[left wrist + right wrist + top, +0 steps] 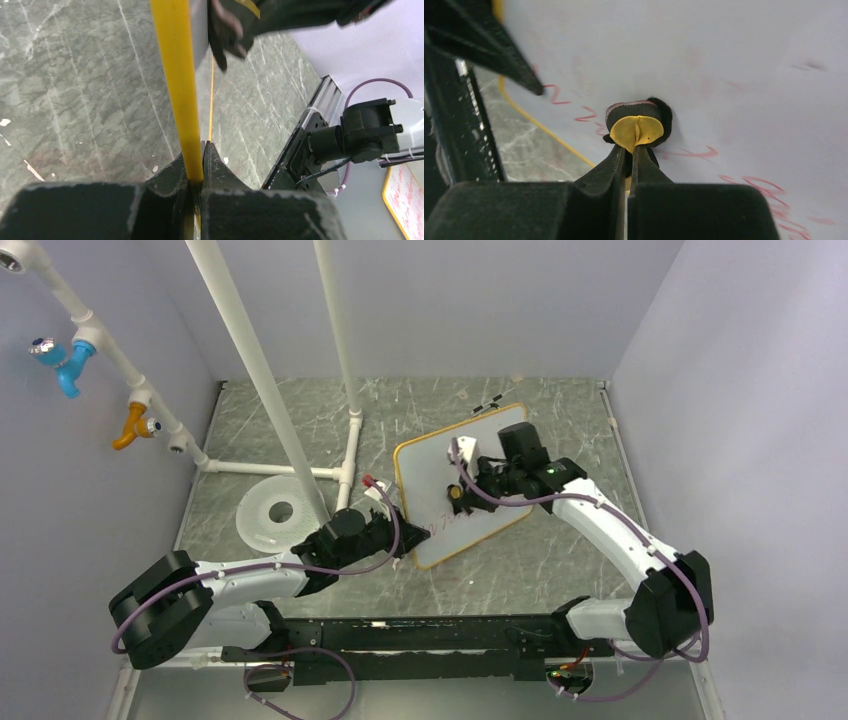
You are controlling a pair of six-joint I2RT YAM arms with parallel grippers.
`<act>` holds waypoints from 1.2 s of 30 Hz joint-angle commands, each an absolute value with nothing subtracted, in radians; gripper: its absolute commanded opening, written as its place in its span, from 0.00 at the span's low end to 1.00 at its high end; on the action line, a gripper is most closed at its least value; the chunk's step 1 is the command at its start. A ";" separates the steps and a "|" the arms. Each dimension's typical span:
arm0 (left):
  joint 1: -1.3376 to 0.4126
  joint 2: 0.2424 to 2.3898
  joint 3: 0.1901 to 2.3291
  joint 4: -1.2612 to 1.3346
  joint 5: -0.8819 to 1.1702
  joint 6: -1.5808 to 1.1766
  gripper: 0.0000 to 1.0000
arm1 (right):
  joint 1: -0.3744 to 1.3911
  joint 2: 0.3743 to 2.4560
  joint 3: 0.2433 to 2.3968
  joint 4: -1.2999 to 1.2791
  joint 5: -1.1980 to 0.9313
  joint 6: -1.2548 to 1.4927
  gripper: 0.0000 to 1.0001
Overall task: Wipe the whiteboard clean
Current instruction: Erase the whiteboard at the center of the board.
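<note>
The whiteboard (432, 472), white with a thin orange-tan frame, is tilted up off the table in the middle of the top view. My left gripper (396, 528) is shut on its left edge; in the left wrist view the yellow frame (176, 75) runs straight down into the closed left gripper (197, 162). My right gripper (462, 494) is shut on a small yellow and black eraser (636, 127), pressed against the board face (734, 60). Red scrawl (766, 189) shows beside and below the eraser, under my right gripper (630, 152).
A round white disc (278, 510) with a centre hole lies left of the board. White pipes (345, 430) rise from the table behind it. Blue (66, 362) and orange (135, 425) fittings hang on the left wall. A black rail (430, 642) spans the near edge.
</note>
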State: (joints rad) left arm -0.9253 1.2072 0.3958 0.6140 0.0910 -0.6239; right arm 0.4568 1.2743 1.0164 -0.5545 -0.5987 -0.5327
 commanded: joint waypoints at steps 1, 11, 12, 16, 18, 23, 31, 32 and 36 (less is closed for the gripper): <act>-0.949 1.169 0.412 0.703 0.166 -0.527 0.00 | 0.554 1.352 1.045 -0.640 -0.650 -0.657 0.00; -0.948 1.186 0.414 0.716 0.177 -0.529 0.00 | 0.381 1.263 1.038 -0.469 -0.581 -0.458 0.00; -0.948 1.189 0.416 0.718 0.179 -0.529 0.00 | 0.363 1.244 1.027 -0.441 -0.556 -0.433 0.00; -0.948 1.204 0.426 0.722 0.189 -0.530 0.00 | 0.343 1.217 1.010 -0.406 -0.512 -0.399 0.00; -0.948 1.206 0.428 0.722 0.192 -0.532 0.00 | 0.350 1.224 1.011 -0.415 -0.541 -0.404 0.00; -0.948 1.208 0.435 0.714 0.194 -0.535 0.00 | 0.458 1.246 1.027 -0.490 -0.641 -0.495 0.00; -0.948 1.229 0.451 0.712 0.204 -0.537 0.00 | 0.409 1.237 1.056 -0.408 -0.625 -0.367 0.00; -0.948 1.231 0.452 0.714 0.207 -0.538 0.00 | 0.362 1.228 1.054 -0.380 -0.609 -0.324 0.00; -0.948 1.233 0.457 0.718 0.217 -0.539 0.00 | 0.280 1.201 1.014 -0.310 -0.510 -0.248 0.00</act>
State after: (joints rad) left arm -0.9257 1.2320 0.4099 0.6495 0.1081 -0.5949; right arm 0.3481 1.2373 1.0149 -0.4797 -0.6247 -0.3588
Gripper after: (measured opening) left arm 0.072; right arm 0.037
